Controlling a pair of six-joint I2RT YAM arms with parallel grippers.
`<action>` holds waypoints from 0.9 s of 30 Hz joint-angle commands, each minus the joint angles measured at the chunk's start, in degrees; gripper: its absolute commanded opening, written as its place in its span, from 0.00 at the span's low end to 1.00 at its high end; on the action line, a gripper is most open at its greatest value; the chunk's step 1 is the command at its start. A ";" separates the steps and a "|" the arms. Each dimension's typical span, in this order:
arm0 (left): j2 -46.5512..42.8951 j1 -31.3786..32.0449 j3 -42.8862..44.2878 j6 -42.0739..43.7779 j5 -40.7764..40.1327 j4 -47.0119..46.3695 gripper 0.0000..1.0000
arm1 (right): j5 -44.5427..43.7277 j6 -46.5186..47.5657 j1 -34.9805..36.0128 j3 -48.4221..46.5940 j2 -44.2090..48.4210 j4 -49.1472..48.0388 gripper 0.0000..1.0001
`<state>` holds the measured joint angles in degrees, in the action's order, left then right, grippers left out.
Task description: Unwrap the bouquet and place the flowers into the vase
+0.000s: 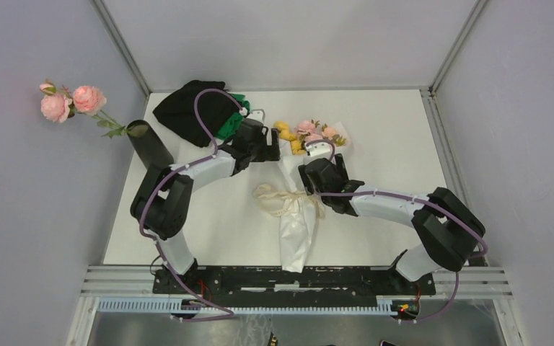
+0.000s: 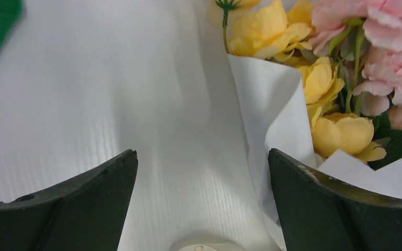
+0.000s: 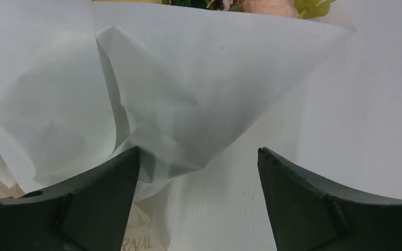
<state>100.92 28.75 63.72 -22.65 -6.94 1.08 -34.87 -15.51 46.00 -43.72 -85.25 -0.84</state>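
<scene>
Sheathing the flowers [image 2: 324, 78], creased paper [image 2: 264, 99] (cone-shaped)

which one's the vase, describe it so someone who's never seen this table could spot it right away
Look at the white table and follow its left edge toward the far corner. There stands the vase, with a stem of pink roses leaning out to the left. Unlike the soft black-and-green cloth heap just to its right, it is a tall, narrow, smooth matte black cylinder.

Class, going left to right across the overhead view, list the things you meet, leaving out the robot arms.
stem of pink roses → black vase → black-and-green cloth heap → wrapped bouquet
</scene>
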 commanded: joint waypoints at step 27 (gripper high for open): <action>12.66 0.43 19.82 -2.52 -4.63 10.18 1.00 | 12.30 4.16 -9.74 -30.39 -23.84 5.35 0.93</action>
<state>116.64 29.63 84.97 -24.43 -11.44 10.63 -25.63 -11.57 37.82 -69.45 -105.97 4.10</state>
